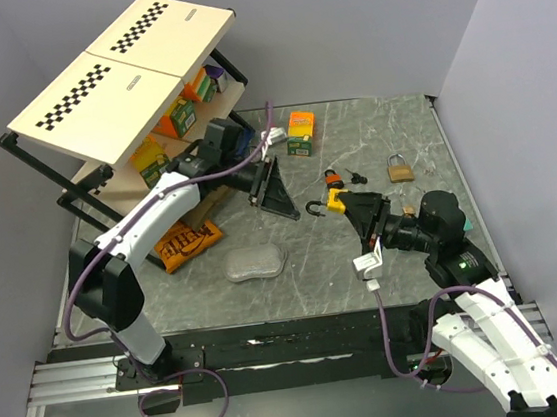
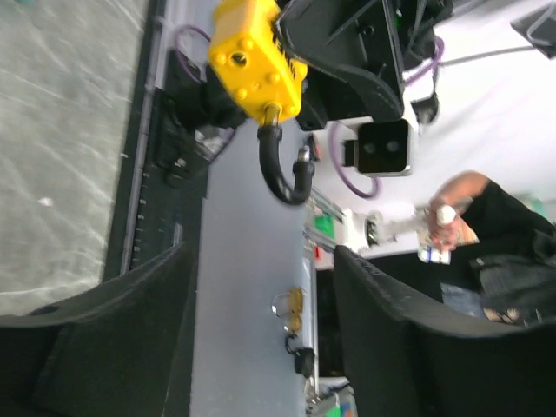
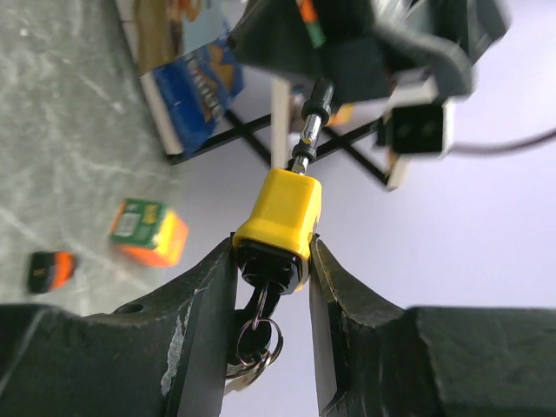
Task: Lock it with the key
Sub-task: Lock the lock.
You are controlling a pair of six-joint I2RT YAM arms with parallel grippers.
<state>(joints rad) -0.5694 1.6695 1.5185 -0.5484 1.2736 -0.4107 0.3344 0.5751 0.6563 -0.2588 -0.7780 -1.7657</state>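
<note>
The right hand [image 3: 271, 265] is clamped on the yellow padlock [image 3: 280, 215], held clear of the bench [image 1: 390, 125]. The lock's long axis runs across toward the left hand [image 2: 261, 295], which gapes wide near the black shackle [image 2: 282, 169]. The shackle's hooked end points left, unlatched. The key [image 3: 259, 306] juts from the opposite end, toward the right wrist.

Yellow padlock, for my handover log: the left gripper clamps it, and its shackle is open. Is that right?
Not quite. It is the right gripper that clamps the yellow padlock, as the right wrist view shows. The left gripper is open and holds nothing. The shackle is open, as you said.
</note>
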